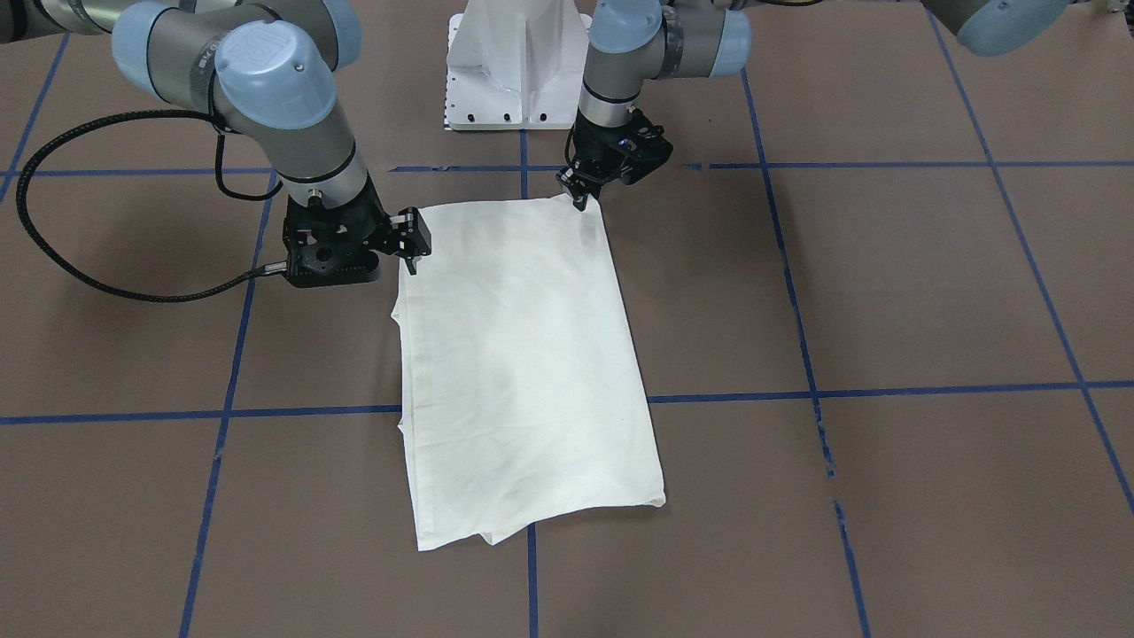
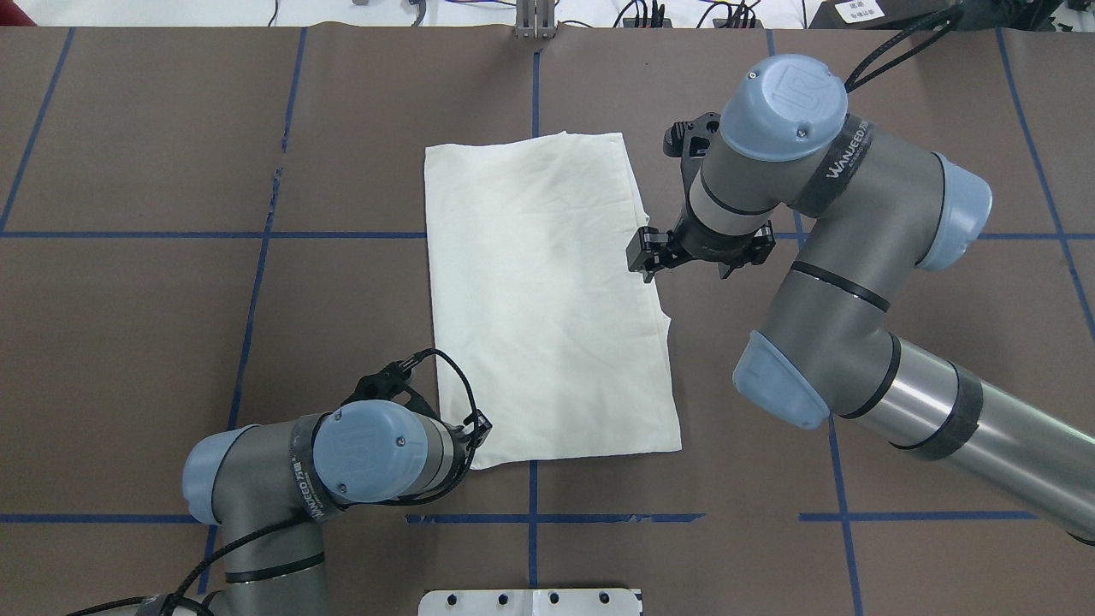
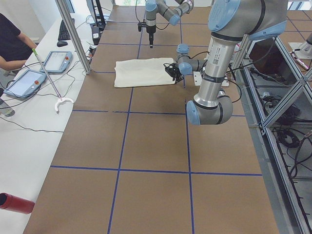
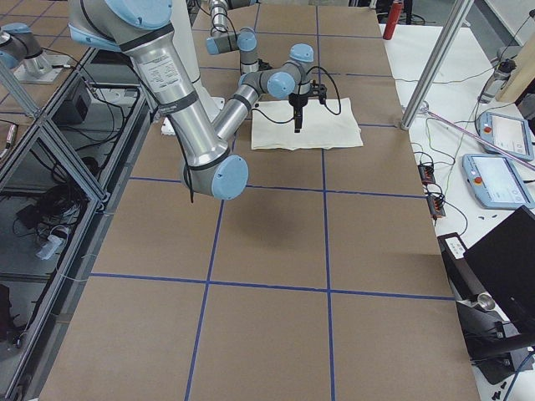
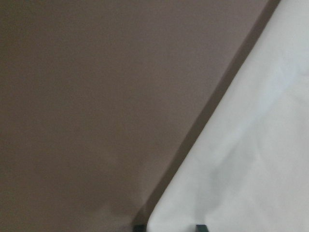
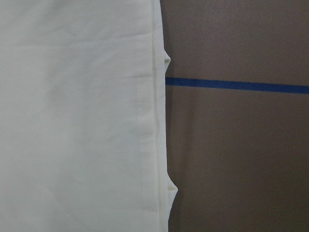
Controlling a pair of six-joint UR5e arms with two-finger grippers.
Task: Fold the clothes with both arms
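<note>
The shirt [image 2: 547, 299] lies flat mid-table [image 2: 171, 342], folded into a smooth cream rectangle, plain side up. The left gripper [image 1: 581, 198] meets its near corner. The right gripper [image 2: 643, 257] is at one long edge. I cannot tell the left's grip; the right is open and empty.

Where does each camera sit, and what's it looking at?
Front-facing: across the table, facing the robot; shirt, right arm, left arm, white pedestal.
Overhead: behind the robot, looking down; shirt, both arms.
Exterior left: table's left end, looking along it; left arm nearest.
Exterior right: opposite end; right arm nearest.
Left wrist: close over the shirt's corner; jaw tips.
Right wrist: above the shirt's edge; no body.
Shared: both wrist views show shirt and table.
</note>
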